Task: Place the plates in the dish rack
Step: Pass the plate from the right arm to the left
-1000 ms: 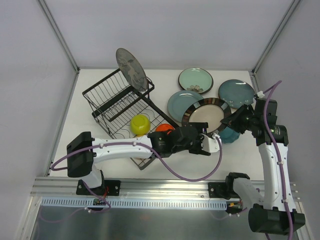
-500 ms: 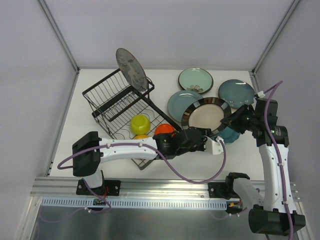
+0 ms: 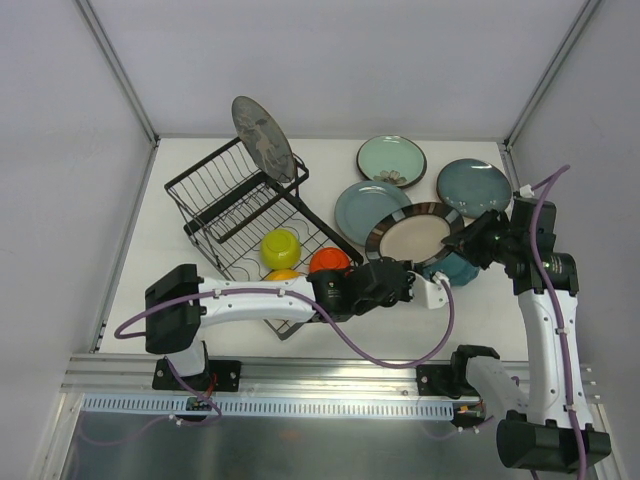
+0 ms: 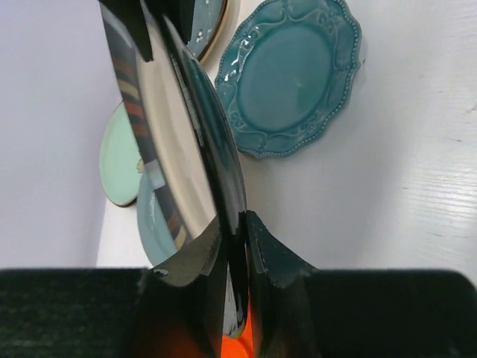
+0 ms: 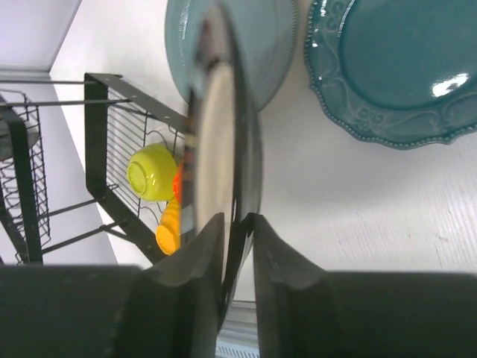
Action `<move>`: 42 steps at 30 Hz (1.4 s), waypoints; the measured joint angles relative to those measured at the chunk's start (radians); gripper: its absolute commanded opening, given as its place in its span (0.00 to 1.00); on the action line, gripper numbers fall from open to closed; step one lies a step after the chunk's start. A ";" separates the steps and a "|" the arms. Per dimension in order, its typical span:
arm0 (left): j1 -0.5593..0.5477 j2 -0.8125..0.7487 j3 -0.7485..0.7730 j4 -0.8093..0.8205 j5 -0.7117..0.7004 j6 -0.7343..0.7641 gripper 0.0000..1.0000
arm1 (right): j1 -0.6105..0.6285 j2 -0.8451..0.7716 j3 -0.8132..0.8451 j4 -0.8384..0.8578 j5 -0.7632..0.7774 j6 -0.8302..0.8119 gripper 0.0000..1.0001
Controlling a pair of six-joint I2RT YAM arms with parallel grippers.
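left pincer [image 3: 436, 284]: you are clamping the near rim of the striped plate [image 3: 415, 232]. in the left wrist view its fingers [image 4: 272, 261] are pressing on both faces of the rim, with only a narrow gap between them.
right pincer [image 3: 472, 240]: you are gripping the opposite rim of the same plate. in the right wrist view the jaws are sitting tight against both faces, narrow, holding it.
striped plate: it is standing tilted on edge, spanning from one pincer to the other, with its cream face turning up and away from the left pincer.
scalloped teal plate [image 3: 458, 268]: it is lying flat on the table [image 3: 150, 230], between your two pincers and below the held plate.
grey-blue plate [image 3: 358, 207]: it is lying flat beyond the left pincer, partly hidden by the held plate.
mint green plate [image 3: 392, 160]: it is lying flat farther beyond the left pincer, past the grey-blue one.
dark teal plate [image 3: 472, 186]: it is lying flat just beyond the right pincer.
dish rack [image 3: 235, 205]: it is sitting well to the left of the left pincer.
patterned grey plate [image 3: 262, 137]: it is standing on edge at the rack's far corner.
bowls: a yellow bowl [image 3: 281, 248], a red bowl [image 3: 328, 259] and an orange bowl [image 3: 283, 275] are sitting in the rack's low tray, behind the left pincer.
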 measured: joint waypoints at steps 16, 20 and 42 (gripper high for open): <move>0.002 -0.059 -0.072 -0.113 -0.027 -0.251 0.00 | 0.004 -0.023 0.059 0.049 -0.043 -0.026 0.78; 0.003 -0.116 -0.072 -0.114 -0.054 -0.345 0.00 | 0.004 -0.053 0.072 0.050 -0.034 -0.042 0.86; 0.082 -0.458 -0.030 -0.161 -0.285 -0.912 0.00 | 0.004 -0.130 0.066 0.016 0.104 -0.075 0.88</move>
